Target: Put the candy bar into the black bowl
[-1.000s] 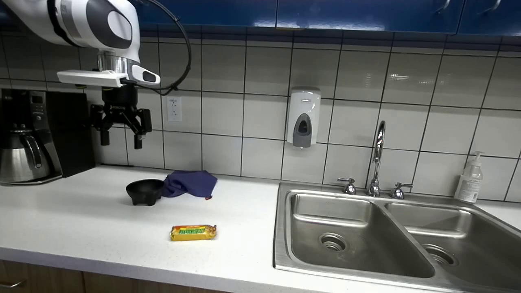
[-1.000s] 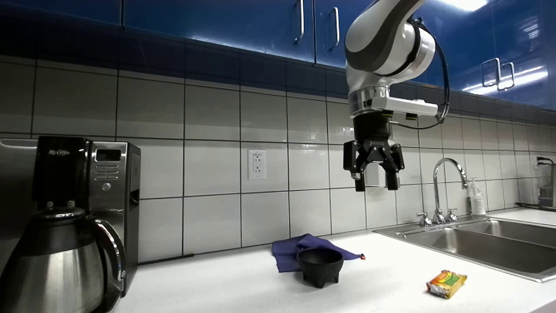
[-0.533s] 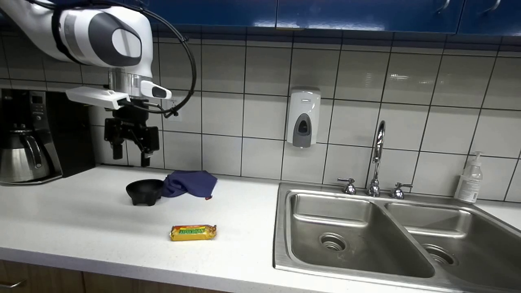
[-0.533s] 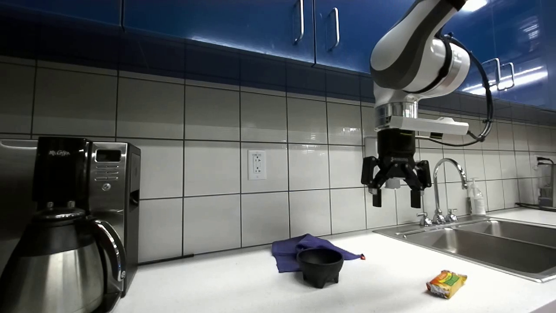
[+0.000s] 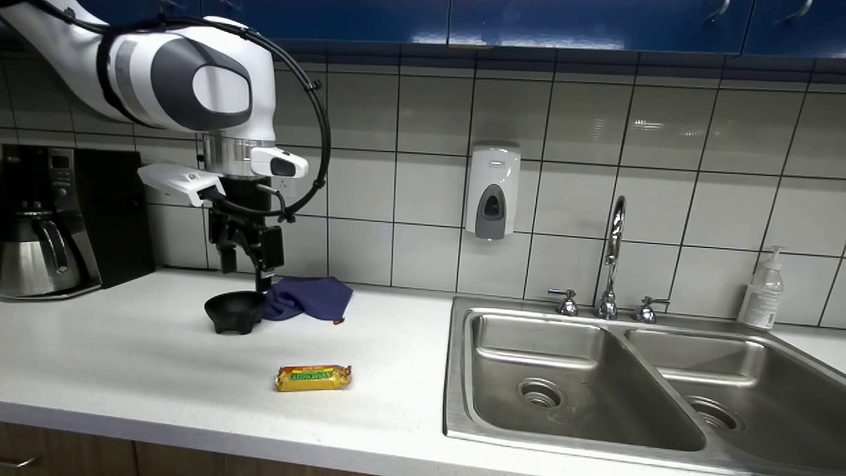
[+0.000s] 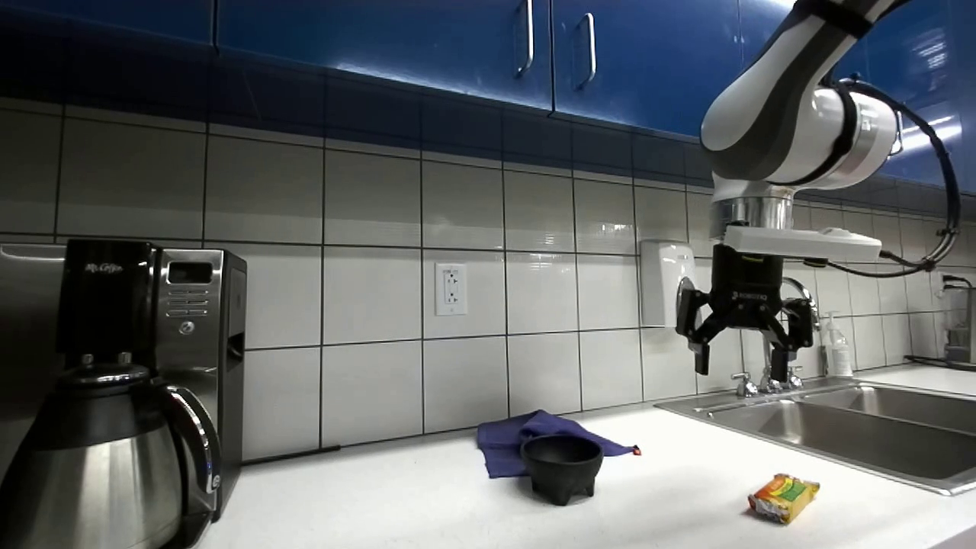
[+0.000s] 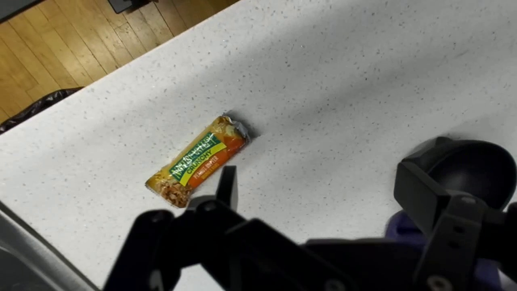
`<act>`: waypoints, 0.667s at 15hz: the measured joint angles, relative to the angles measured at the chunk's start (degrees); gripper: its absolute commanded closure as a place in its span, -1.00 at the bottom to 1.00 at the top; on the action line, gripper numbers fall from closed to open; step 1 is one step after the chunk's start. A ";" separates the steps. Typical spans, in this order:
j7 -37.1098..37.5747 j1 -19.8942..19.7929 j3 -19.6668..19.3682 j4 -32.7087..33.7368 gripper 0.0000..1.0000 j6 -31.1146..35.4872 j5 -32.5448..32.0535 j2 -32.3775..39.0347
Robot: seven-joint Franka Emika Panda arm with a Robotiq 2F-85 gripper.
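The candy bar, a yellow and orange wrapped bar with a green label, lies flat on the white counter in both exterior views [image 5: 314, 378] [image 6: 784, 498] and in the wrist view [image 7: 198, 161]. The black bowl, small with short feet, stands upright on the counter [image 5: 234, 312] [image 6: 562, 467]; part of it shows at the right of the wrist view [image 7: 472, 173]. My gripper is open and empty, above the counter in both exterior views [image 5: 245, 274] [image 6: 740, 367]. In the wrist view [image 7: 323, 190], its left finger is near the bar's lower edge and its right finger overlaps the bowl.
A purple cloth [image 5: 307, 299] lies beside the bowl. A steel sink [image 5: 456, 370] with a faucet [image 5: 615, 251] is at the right. A coffee maker [image 6: 191, 320] stands at the left. Blue cabinets [image 6: 396, 53] hang above. The counter's front edge [image 5: 198, 443] is near the bar.
The arm has moved down and to the right in both exterior views, and the gripper has turned a little. The candy bar, bowl and cloth have not moved.
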 measured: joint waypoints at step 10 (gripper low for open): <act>6.84 -6.17 -0.21 -4.80 -1.00 6.20 -0.16 0.79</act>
